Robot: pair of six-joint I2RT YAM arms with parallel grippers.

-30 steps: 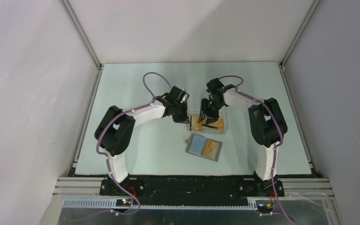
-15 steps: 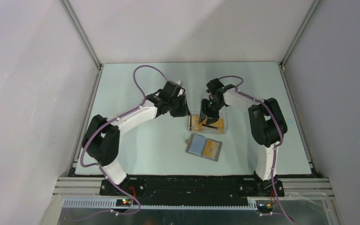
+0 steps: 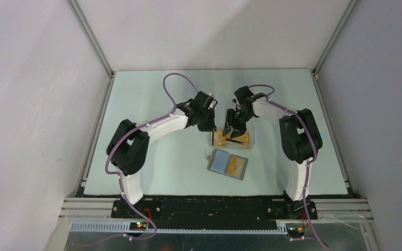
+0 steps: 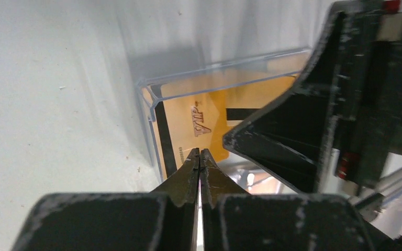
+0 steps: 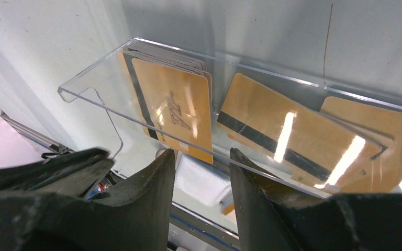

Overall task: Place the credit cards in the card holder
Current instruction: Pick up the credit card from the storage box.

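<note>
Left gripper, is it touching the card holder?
Apart. The top view shows the shut left gripper at the left end of the clear box, with part of the box between it and the card holder.

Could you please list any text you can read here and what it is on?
"VIP": slanted, on the orange card in the clear box.
Fine print beside that card's dark stripe: too small to read.
Card holder: nothing readable from above.
</note>
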